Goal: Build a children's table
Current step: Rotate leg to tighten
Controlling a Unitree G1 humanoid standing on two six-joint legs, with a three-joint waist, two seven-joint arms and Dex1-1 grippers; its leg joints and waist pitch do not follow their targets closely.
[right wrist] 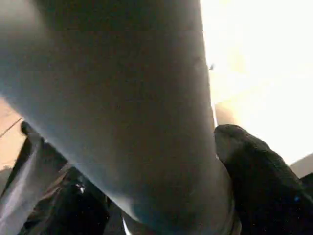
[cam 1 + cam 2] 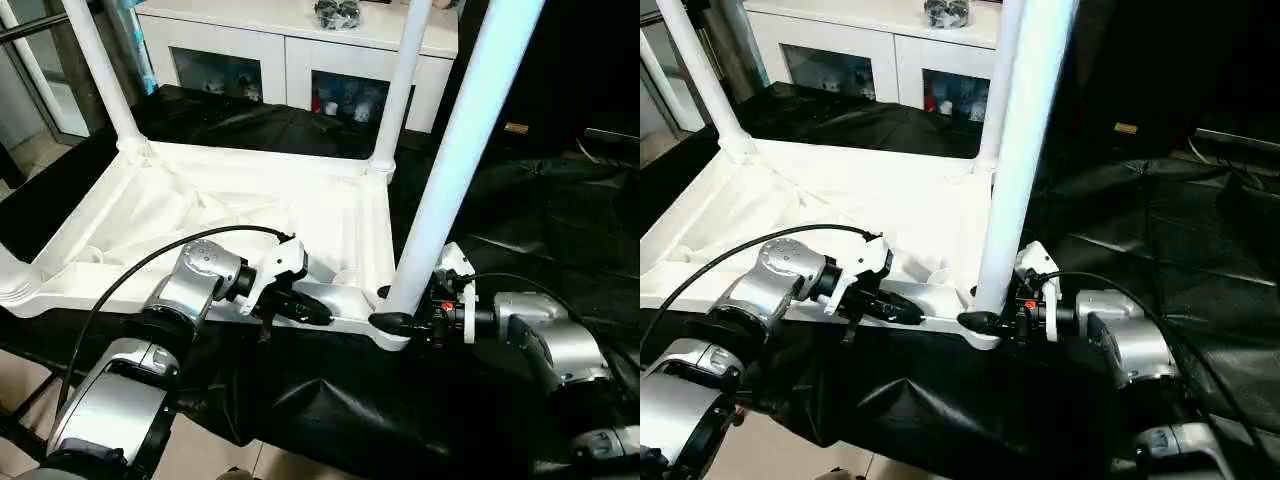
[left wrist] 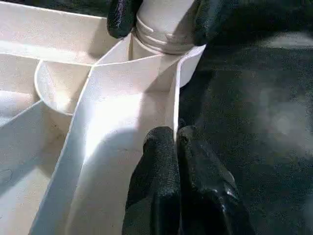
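Observation:
The white table top lies upside down on black cloth, ribbed underside up. Two legs stand in its far sockets. A third leg rises from the near right corner socket. My right gripper is shut on that leg's ridged end just above the socket; the left wrist view shows its fingers either side of the leg. My left gripper is shut on the top's near rim, a short way left of that corner. A fourth leg base shows at the near left corner.
Black cloth covers the work surface and drapes over its near edge. A white cabinet with glass doors stands behind the table top. Pale floor shows at the far left.

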